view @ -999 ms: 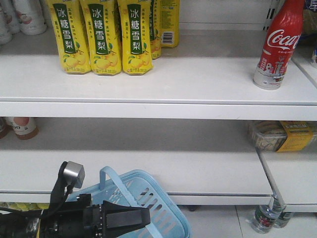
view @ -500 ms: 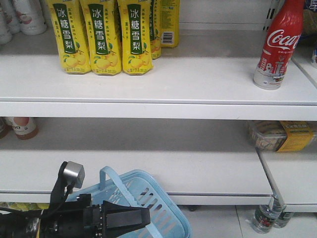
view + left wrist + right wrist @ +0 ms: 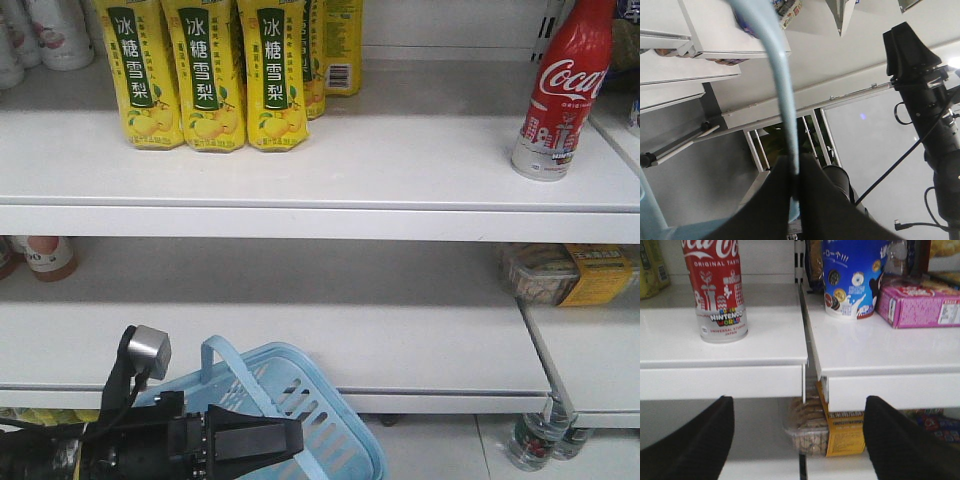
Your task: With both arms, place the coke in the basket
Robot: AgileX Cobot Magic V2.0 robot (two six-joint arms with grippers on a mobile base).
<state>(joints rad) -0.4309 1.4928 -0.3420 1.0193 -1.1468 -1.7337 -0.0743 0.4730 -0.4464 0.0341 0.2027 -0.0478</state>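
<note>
Little is changing across the last second: the left gripper point(image 3: 296, 438) is staying low at the near left with its jaws clamped together on the basket point(image 3: 330, 425), and only the right gripper is moving. In the left wrist view the pale blue hoop handle point(image 3: 784, 100) is running straight down into the closed fingers, so the carrying half of the job is looking settled and is simply waiting. The coke point(image 3: 563, 90) is standing upright and untouched at the far right of the upper shelf point(image 3: 300, 175), close to its front edge. The right gripper point(image 3: 797, 440) is facing it from below the shelf lip, jaws spread wide with nothing between them, and the coke point(image 3: 720, 295) is sitting up and to the left of its centre line. The pick is therefore not yet beginning. To reach, the claw is probably needing to rise above the white front lip and shift left. The seam point(image 3: 805, 340) between shelf boards is lying just right of the coke, with a blue cup point(image 3: 852, 280) and a pink box point(image 3: 920, 305) beyond it, so that side is looking tight. Leftward the shelf is lying open, the yellow cartons point(image 3: 205, 75) being well apart.
</note>
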